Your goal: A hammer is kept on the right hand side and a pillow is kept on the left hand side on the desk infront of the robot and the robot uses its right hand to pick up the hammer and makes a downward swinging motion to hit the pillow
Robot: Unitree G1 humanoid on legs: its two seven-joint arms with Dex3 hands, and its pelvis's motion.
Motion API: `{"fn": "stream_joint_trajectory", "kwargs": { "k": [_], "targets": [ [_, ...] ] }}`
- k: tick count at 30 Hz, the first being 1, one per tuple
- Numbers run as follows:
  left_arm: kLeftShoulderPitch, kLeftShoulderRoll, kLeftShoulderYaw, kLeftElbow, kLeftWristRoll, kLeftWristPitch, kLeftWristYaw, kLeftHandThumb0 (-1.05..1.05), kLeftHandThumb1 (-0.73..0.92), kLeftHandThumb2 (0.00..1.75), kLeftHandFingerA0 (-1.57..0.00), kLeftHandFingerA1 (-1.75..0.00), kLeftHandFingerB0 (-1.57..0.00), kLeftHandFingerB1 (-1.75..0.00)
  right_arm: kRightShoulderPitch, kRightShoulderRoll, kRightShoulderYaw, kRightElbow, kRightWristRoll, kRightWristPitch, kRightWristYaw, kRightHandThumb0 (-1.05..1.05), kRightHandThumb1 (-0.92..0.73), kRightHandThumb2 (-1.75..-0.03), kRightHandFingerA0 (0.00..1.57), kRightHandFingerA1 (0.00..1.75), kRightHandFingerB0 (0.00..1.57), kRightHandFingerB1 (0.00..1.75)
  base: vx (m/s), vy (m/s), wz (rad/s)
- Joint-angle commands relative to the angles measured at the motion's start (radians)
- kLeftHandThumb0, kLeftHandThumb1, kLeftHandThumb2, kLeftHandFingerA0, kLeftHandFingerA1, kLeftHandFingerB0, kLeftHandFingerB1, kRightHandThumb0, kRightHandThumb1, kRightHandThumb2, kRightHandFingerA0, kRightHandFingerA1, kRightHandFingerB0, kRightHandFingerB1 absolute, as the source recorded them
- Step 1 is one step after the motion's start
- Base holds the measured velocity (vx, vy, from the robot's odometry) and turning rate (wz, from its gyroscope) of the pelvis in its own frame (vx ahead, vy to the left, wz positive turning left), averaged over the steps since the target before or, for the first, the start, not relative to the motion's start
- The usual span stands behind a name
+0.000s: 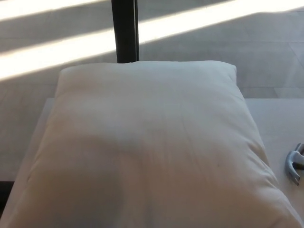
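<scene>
Hammer (294, 164) head just showing at right edge, beside big white pillow (147, 147) filling the desk (275, 118), no hand visible, finger state can't tell

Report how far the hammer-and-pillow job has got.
Only the grasp looks done: the large white fabric pillow lies unstruck across the white desk. In hand: the hammer, in the right hand; neither robot hand shows, and only the grey metal hammer head peeks in at the right edge. Left: swing, strike.
</scene>
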Motion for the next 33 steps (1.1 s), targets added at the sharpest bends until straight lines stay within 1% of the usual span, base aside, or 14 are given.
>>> {"fn": "stream_joint_trajectory", "kwargs": {
  "k": [1, 3, 4, 5, 6, 9, 12, 13, 14, 15, 16, 17, 25, 33],
  "targets": [
    [0.021, 0.024, -0.004, -0.012, 0.0, -0.033, -0.018, -0.56, 0.64, 0.6, -0.68, -0.59, -0.65, -0.54, -0.062, 0.018, -0.175, -0.044, 0.245, 0.081, 0.163, -0.25, -0.51, -1.15, 0.99, 1.75, 0.84, 1.62, 0.0, 0.0, 0.0],
    [0.02, 0.024, 0.001, -0.009, -0.006, -0.027, -0.021, -0.55, 0.64, 0.6, -0.68, -0.58, -0.64, -0.53, -0.069, 0.029, -0.206, -0.063, 0.274, 0.114, 0.196, -0.24, -0.46, -1.18, 0.98, 1.75, 0.82, 1.63, 0.0, 0.0, 0.0],
    [0.032, 0.02, -0.008, -0.011, 0.005, -0.033, -0.005, -0.56, 0.63, 0.59, -0.72, -0.57, -0.7, -0.54, -0.086, 0.058, -0.254, -0.097, 0.34, 0.185, 0.234, -0.27, -0.46, -1.17, 1.27, 1.45, 1.08, 1.34, 0.0, 0.0, 0.0],
    [0.032, 0.019, -0.008, -0.013, 0.005, -0.034, 0.001, -0.56, 0.63, 0.59, -0.72, -0.57, -0.7, -0.54, -0.089, 0.063, -0.262, -0.116, 0.346, 0.208, 0.244, -0.27, -0.46, -1.17, 1.27, 1.45, 1.08, 1.34, 0.0, 0.0, 0.0],
    [0.034, 0.019, -0.01, -0.014, 0.007, -0.038, -0.002, -0.55, 0.64, 0.59, -0.71, -0.57, -0.67, -0.54, -0.098, 0.076, -0.275, -0.156, 0.355, 0.271, 0.245, -0.17, -0.47, -1.27, 1.03, 1.75, 0.87, 1.58, 0.0, 0.0, 0.0],
    [0.039, 0.016, -0.008, -0.01, 0.006, -0.041, -0.004, -0.58, 0.63, 0.59, -0.74, -0.59, -0.66, -0.53, -0.108, 0.104, -0.326, -0.265, 0.43, 0.372, 0.309, -0.11, -0.6, -1.17, 0.99, 1.75, 0.71, 1.69, 0.0, 0.0, 0.0],
    [0.039, 0.016, -0.006, -0.012, 0.003, -0.041, -0.006, -0.58, 0.62, 0.59, -0.72, -0.59, -0.69, -0.56, -0.121, 0.126, -0.363, -0.308, 0.464, 0.447, 0.324, -0.12, -0.63, -1.1, 0.99, 1.75, 0.69, 1.7, 0.0, 0.0, 0.0],
    [0.044, 0.008, 0.002, -0.013, -0.006, -0.038, -0.011, -0.59, 0.61, 0.59, -0.71, -0.59, -0.73, -0.58, -0.126, 0.137, -0.374, -0.33, 0.478, 0.462, 0.326, -0.25, -0.59, -1.12, 1.23, 1.48, 0.97, 1.32, 0.0, 0.0, 0.0],
    [0.044, 0.008, 0.002, -0.013, -0.006, -0.038, -0.011, -0.59, 0.61, 0.59, -0.71, -0.59, -0.73, -0.58, -0.125, 0.14, -0.378, -0.336, 0.474, 0.468, 0.329, -0.25, -0.59, -1.12, 1.23, 1.48, 0.97, 1.32, 0.0, 0.0, 0.0],
    [0.049, 0.01, -0.002, -0.02, -0.004, -0.04, -0.019, -0.61, 0.61, 0.59, -0.74, -0.61, -0.77, -0.6, -0.139, 0.157, -0.376, -0.408, 0.478, 0.539, 0.322, -0.16, -0.58, -1.1, 0.95, 1.75, 0.63, 1.75, 0.0, 0.0, 0.0],
    [0.051, 0.01, -0.004, -0.022, -0.003, -0.041, -0.022, -0.61, 0.61, 0.59, -0.72, -0.6, -0.76, -0.58, -0.144, 0.166, -0.378, -0.443, 0.482, 0.576, 0.321, -0.27, -0.56, -1.16, 1.22, 1.47, 0.98, 1.33, 0.0, 0.0, 0.0],
    [0.05, 0.011, -0.002, -0.021, -0.004, -0.039, -0.022, -0.6, 0.61, 0.59, -0.72, -0.6, -0.69, -0.55, -0.153, 0.174, -0.386, -0.461, 0.499, 0.6, 0.33, -0.14, -0.56, -1.19, 0.96, 1.75, 0.66, 1.75, 0.0, 0.0, 0.0],
    [0.063, 0.001, -0.01, -0.014, 0.005, -0.054, -0.023, -0.6, 0.63, 0.59, -0.71, -0.57, -0.68, -0.54, -0.202, 0.236, -0.453, -0.579, 0.588, 0.73, 0.345, -0.25, -0.56, -1.21, 0.97, 1.75, 0.78, 1.68, 0.0, 0.0, 0.0],
    [0.079, -0.002, -0.021, 0.002, 0.02, -0.063, -0.018, -0.6, 0.65, 0.59, -0.7, -0.53, -0.65, -0.52, -0.298, 0.316, -0.538, -0.686, 0.731, 0.965, 0.336, -0.27, -0.6, -1.16, 1.05, 1.75, 0.68, 1.72, 0.0, 0.0, 0.0]
  ]
}}
